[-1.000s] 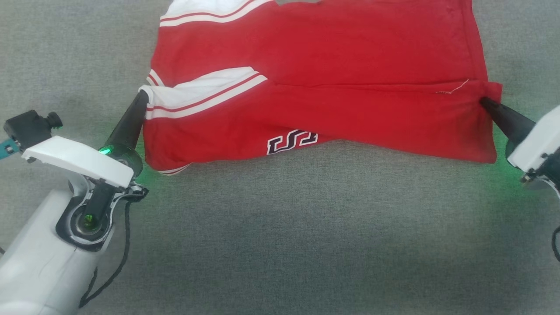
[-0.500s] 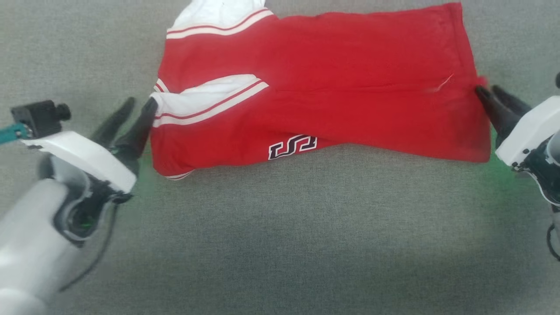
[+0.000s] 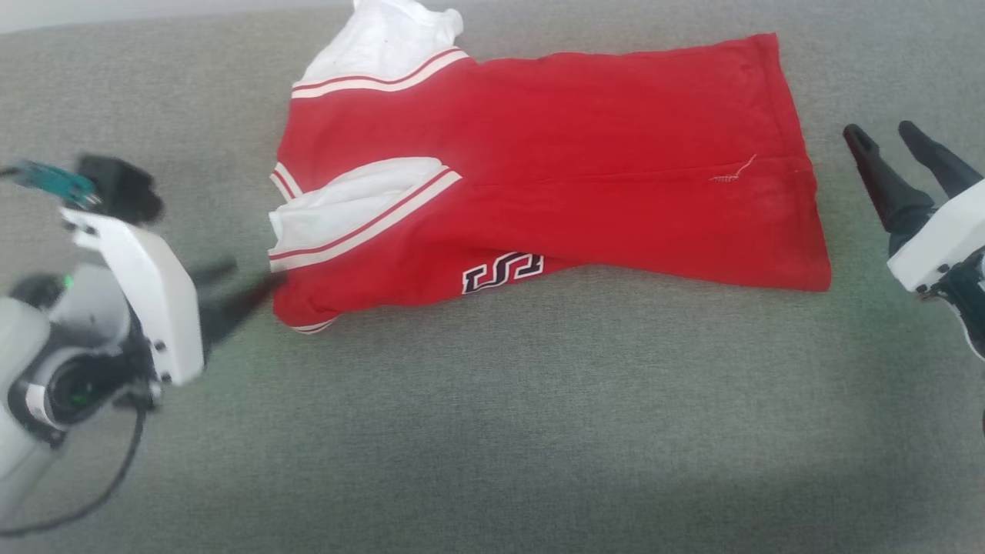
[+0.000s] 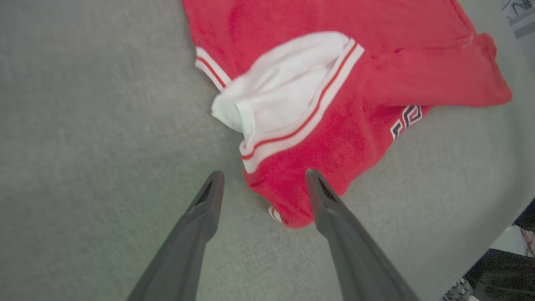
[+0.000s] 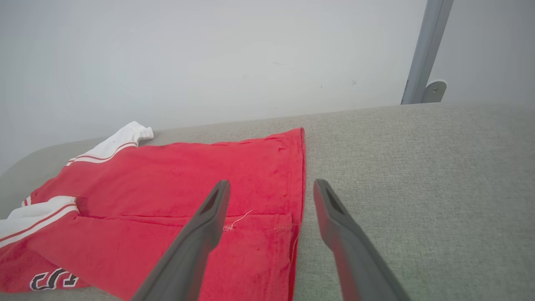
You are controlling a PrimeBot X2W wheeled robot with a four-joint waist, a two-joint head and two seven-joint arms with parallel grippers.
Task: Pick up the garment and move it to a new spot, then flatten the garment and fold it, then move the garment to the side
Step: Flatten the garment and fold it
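Observation:
The garment point(image 3: 554, 177), a red shirt with white sleeves and striped trim, lies spread and folded over on the grey cushion, with part of a black number point(image 3: 502, 271) at its near edge. My left gripper point(image 3: 238, 285) is open and blurred, its tips just off the garment's left end near the white trim point(image 3: 354, 208). In the left wrist view that gripper point(image 4: 263, 175) hangs open over the garment's point(image 4: 334, 125) corner. My right gripper point(image 3: 889, 138) is open and apart from the right hem. The right wrist view has this gripper point(image 5: 271, 184) above the hem of the garment point(image 5: 167, 188).
The grey fabric surface point(image 3: 492, 431) extends wide in front of the garment. A white wall point(image 5: 209, 54) and a metal post point(image 5: 426, 50) stand behind its far edge. The surface's edge drops off at the left wrist view's lower right point(image 4: 514, 209).
Both grippers opened and let go of the garment's ends, then drew back from it. The garment now rests loose on the surface. The head camera has shifted.

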